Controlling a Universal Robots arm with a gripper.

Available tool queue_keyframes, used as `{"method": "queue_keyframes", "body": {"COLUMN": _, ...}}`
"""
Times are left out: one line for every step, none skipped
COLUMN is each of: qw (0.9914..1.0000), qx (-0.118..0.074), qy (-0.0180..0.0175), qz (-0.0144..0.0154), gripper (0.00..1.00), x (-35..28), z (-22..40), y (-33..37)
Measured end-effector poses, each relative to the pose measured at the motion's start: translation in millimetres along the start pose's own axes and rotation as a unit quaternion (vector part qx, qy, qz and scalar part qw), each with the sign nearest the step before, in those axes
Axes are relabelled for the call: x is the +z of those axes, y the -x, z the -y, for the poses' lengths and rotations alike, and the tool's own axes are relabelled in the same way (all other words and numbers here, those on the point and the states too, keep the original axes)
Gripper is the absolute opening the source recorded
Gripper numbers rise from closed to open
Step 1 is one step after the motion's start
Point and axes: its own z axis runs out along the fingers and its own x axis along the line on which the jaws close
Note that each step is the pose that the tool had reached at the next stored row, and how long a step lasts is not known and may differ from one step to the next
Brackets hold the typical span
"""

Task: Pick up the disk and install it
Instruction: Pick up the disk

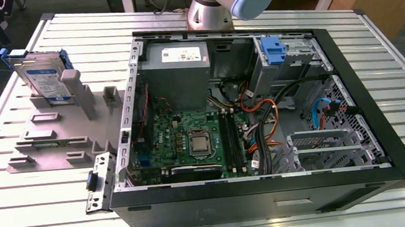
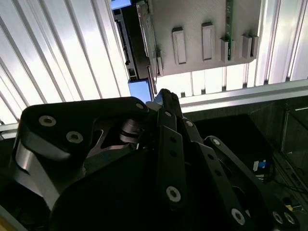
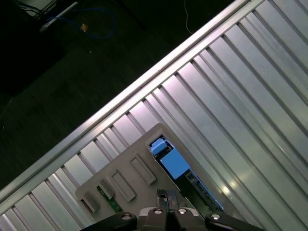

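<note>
Your gripper (image 2: 162, 94) hangs above the table (image 1: 22, 214) with its fingers drawn together and nothing between them, as both wrist views show. The disk (image 1: 41, 77) stands upright on one edge in a grey rack (image 1: 52, 136), at the far side of the table on the exterior view's left, well apart from the open computer case (image 1: 266, 190). From the gripper, the disk lies below and just beyond the fingertips. In the first wrist view you look down on its thin upper edge and blue carrier frame (image 3: 173, 163). That edge is the long axis a grasp would have to straddle, so judge the fingers' line against it.
</note>
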Motion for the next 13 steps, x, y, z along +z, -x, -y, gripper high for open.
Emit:
{"method": "queue_keyframes", "body": {"qw": 1.0, "qx": -0.001, "qy": 0.0, "qz": 0.0, "gripper": 0.11, "x": 0.0, "z": 0.0, "y": 0.0}}
{"method": "queue_keyframes", "body": {"qw": 1.0, "qx": -0.003, "qy": 0.0, "qz": -0.0001, "gripper": 0.11, "x": 0.0, "z": 0.0, "y": 0.0}}
{"method": "queue_keyframes", "body": {"qw": 0.99999, "qx": -0.005, "qy": 0.0, "qz": -0.0002, "gripper": 0.11, "x": 0.0, "z": 0.0, "y": 0.0}}
{"method": "queue_keyframes", "body": {"qw": 0.99996, "qx": -0.009, "qy": 0.0, "qz": -0.0004, "gripper": 0.11, "x": 0.0, "z": 0.0, "y": 0.0}}
{"method": "queue_keyframes", "body": {"qw": 0.99992, "qx": -0.013, "qy": 0.0, "qz": -0.0006, "gripper": 0.11, "x": 0.0, "z": 0.0, "y": 0.0}}
{"method": "queue_keyframes", "body": {"qw": 0.99983, "qx": -0.018, "qy": 0.0, "qz": -0.0008, "gripper": 0.11, "x": 0.0, "z": 0.0, "y": 0.0}}
{"method": "queue_keyframes", "body": {"qw": 0.9997, "qx": -0.024, "qy": 0.0, "qz": -0.0011, "gripper": 0.11, "x": 0.0, "z": 0.0, "y": 0.0}}
{"method": "queue_keyframes", "body": {"qw": 0.99951, "qx": -0.031, "qy": 0.0, "qz": -0.0013, "gripper": 0.11, "x": 0.0, "z": 0.0, "y": 0.0}}
{"method": "queue_keyframes", "body": {"qw": 0.99928, "qx": -0.038, "qy": 0.0, "qz": -0.0016, "gripper": 0.11, "x": 0.0, "z": 0.0, "y": 0.0}}
{"method": "queue_keyframes", "body": {"qw": 0.99901, "qx": -0.045, "qy": 0.0, "qz": -0.0019, "gripper": 0.11, "x": 0.0, "z": 0.0, "y": 0.0}}
{"method": "queue_keyframes", "body": {"qw": 0.99869, "qx": -0.051, "qy": 0.0, "qz": -0.0022, "gripper": 0.11, "x": 0.0, "z": 0.0, "y": 0.0}}
{"method": "queue_keyframes", "body": {"qw": 0.99834, "qx": -0.058, "qy": 0.0, "qz": -0.0025, "gripper": 0.11, "x": 0.0, "z": 0.0, "y": 0.0}}
{"method": "queue_keyframes", "body": {"qw": 0.99795, "qx": -0.064, "qy": 0.0, "qz": -0.0027, "gripper": 0.11, "x": 0.0, "z": 0.0, "y": 0.0}}
